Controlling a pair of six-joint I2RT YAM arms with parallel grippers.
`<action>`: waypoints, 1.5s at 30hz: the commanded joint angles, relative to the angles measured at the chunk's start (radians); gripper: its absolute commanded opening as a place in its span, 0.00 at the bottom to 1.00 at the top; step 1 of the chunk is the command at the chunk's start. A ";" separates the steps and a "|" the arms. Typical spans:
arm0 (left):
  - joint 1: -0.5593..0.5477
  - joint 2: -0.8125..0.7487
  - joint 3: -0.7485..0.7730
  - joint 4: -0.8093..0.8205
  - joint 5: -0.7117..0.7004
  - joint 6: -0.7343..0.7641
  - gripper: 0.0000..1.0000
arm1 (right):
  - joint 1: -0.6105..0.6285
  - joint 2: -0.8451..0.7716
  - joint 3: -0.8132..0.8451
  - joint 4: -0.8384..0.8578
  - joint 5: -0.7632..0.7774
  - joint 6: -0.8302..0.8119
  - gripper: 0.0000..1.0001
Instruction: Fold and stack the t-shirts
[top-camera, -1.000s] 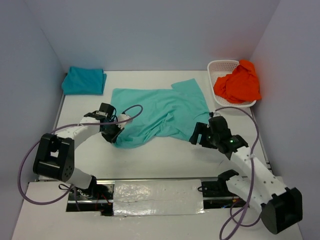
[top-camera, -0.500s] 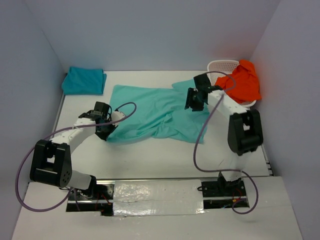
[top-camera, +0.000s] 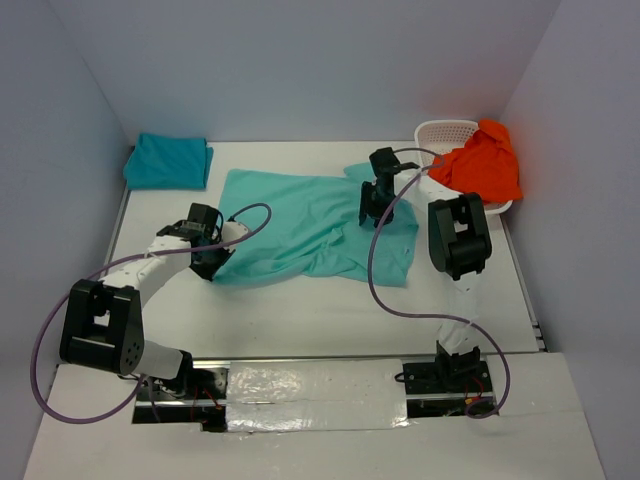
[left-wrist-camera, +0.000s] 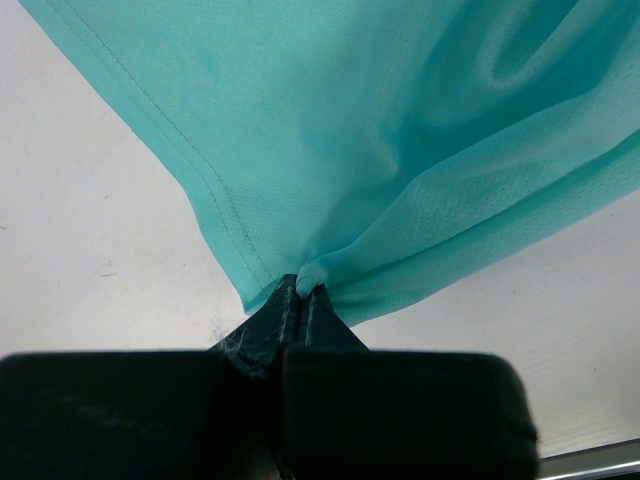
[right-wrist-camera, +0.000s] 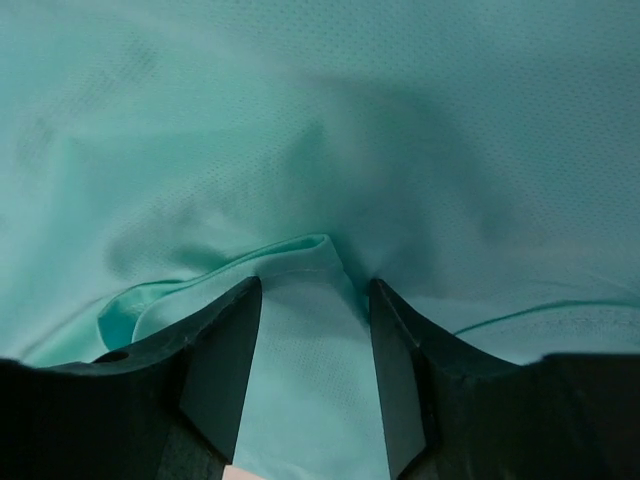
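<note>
Left gripper (top-camera: 212, 262): pinched tight on the teal t-shirt (top-camera: 300, 215) at its 8 o'clock corner.
Right gripper (right-wrist-camera: 312, 300): jaws wide, astride a raised fold near the shirt's 2 o'clock side.
Teal t-shirt: spread across mid-desk (top-camera: 300, 310).

Spread t-shirt (top-camera: 300, 222) aqua (fine mesh weave); folded t-shirt (top-camera: 168, 160) darker teal; basket (top-camera: 432, 131) white; crumpled t-shirt (top-camera: 480, 170) orange

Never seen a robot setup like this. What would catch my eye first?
The big teal t-shirt spread mid-table, with the left gripper pinching its near-left corner and the right gripper open over a fold near its far right. Next, the bright orange clothes spilling from a white basket at the far right corner.
</note>
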 joint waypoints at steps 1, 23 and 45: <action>0.006 -0.013 0.035 -0.009 0.013 -0.027 0.00 | 0.022 0.002 0.019 -0.008 -0.004 -0.008 0.52; 0.164 0.415 0.904 -0.006 0.094 -0.169 0.00 | -0.116 0.100 0.986 -0.103 -0.063 -0.036 0.00; 0.265 0.012 0.247 0.176 0.286 0.016 0.00 | -0.033 -1.052 -0.723 0.450 -0.036 -0.136 0.00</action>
